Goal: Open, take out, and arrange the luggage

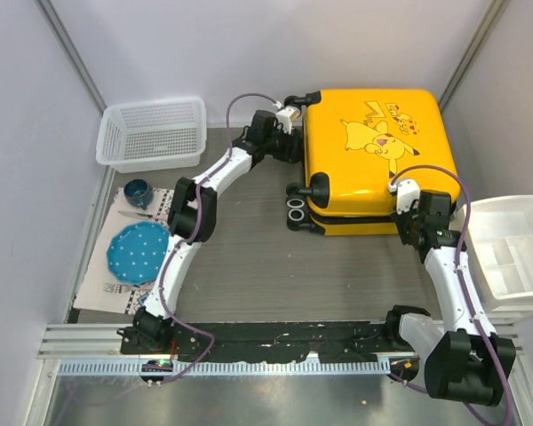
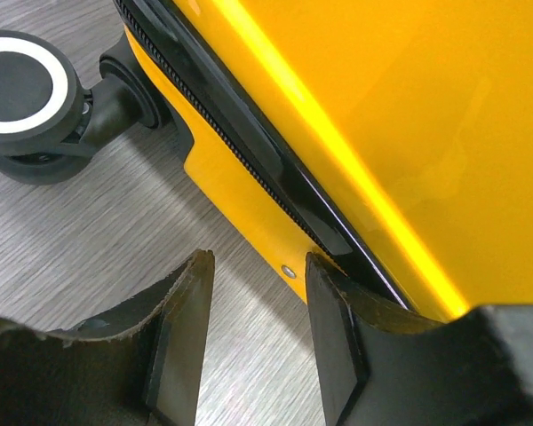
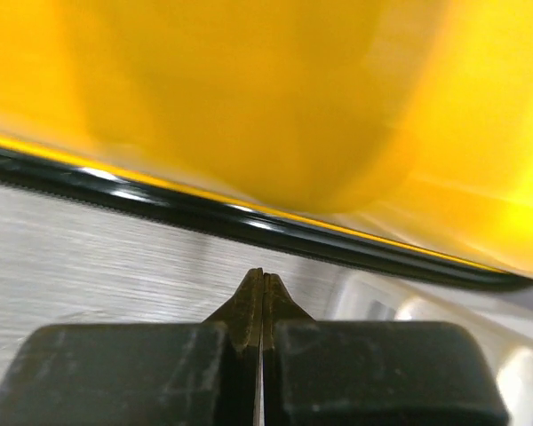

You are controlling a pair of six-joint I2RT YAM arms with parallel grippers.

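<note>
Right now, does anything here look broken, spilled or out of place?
Nothing stands out. The luggage lies flat and closed, with no visible damage; the blue plate and cup sit neatly on their mat.

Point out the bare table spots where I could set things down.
Largest free patch: table in front of the luggage, between left arm and right arm. Crowded: left edge, with placemat, plate and cup; right edge, by the white bins.

You have one suitcase [image 1: 364, 173], one mesh basket [image 1: 155, 104], one divided bin [image 1: 515, 203], one plate [image 1: 139, 252], one cup [image 1: 139, 192] (both blue).
</note>
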